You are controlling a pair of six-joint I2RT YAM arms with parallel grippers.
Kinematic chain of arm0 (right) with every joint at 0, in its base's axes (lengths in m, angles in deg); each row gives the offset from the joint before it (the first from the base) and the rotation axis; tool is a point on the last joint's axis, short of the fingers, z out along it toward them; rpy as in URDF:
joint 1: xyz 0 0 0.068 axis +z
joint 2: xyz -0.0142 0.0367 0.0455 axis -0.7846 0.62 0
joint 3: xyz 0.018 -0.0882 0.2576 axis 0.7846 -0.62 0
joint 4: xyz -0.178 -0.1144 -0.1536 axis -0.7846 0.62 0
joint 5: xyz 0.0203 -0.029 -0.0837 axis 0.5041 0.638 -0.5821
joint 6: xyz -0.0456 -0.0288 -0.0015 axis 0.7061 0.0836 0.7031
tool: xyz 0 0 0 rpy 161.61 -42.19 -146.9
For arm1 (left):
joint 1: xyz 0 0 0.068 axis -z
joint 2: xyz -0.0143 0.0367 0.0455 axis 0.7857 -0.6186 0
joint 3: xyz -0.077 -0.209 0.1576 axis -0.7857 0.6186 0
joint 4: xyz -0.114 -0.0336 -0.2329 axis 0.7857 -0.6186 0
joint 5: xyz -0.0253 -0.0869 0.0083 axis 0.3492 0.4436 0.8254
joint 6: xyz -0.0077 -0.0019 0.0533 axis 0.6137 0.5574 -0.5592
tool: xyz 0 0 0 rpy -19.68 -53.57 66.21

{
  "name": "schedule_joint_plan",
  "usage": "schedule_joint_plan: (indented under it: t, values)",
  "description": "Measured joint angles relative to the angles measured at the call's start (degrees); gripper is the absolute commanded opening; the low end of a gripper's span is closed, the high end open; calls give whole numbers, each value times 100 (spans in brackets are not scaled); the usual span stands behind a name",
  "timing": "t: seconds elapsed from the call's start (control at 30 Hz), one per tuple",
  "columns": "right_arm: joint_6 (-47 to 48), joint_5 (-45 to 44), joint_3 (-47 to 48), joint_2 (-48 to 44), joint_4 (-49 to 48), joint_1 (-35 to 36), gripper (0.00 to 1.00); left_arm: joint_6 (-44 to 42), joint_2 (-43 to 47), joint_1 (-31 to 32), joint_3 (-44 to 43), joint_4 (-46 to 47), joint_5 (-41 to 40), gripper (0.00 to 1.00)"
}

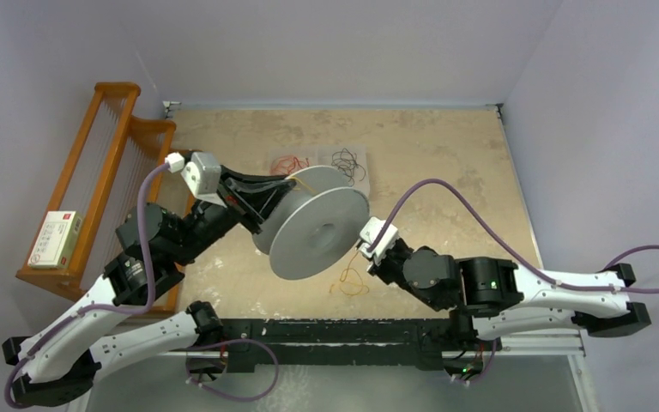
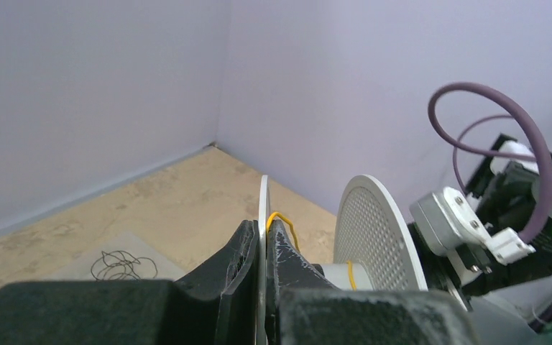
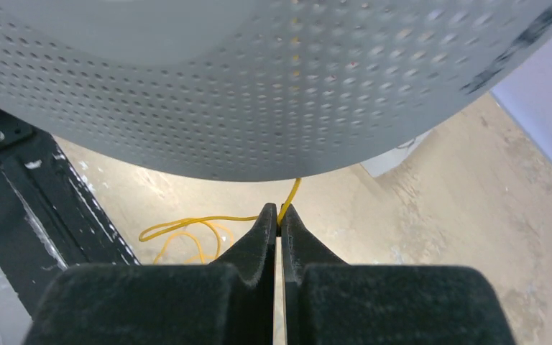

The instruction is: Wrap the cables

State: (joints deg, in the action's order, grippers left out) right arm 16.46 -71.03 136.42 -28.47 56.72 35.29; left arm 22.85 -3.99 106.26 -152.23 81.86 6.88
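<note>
My left fingers clamp the white spool by its flange. My right fingers pinch the yellow cable, which rises toward one o'clock, its slack curling toward nine.

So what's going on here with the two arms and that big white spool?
Two robot arms are wrapping a thin yellow cable onto the white spool. The left claw is shut on one flange, holding the spool on edge. The right claw pinches the cable just below the other flange. Much of that strand lies in loose loops on the table, not yet wound.
</note>
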Motion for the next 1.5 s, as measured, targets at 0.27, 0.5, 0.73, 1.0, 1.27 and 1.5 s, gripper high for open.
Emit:
schedule_joint_plan:
  t: [0.27,0.5,0.73,1.0,1.27,1.5]
  values:
    - [114,431,-391,192,-1268,-42,0,103,-31,74,-61,133,-1093,0]
    - [310,485,-553,708,-1851,-190,0,116,-317,87,-146,-52,-1869,0]
    - [553,708,-553,1209,-2573,-286,0,15,-643,87,-402,-221,-2500,0]
    - [584,935,-691,1453,-3298,-299,0,-131,-778,85,-402,-212,-3025,0]
    - [328,787,-1141,1453,-4122,-299,0,-151,-831,85,-409,-223,-3049,0]
    - [4,527,-1508,1641,-4896,-302,4,-184,-940,85,-411,-258,-3077,0]
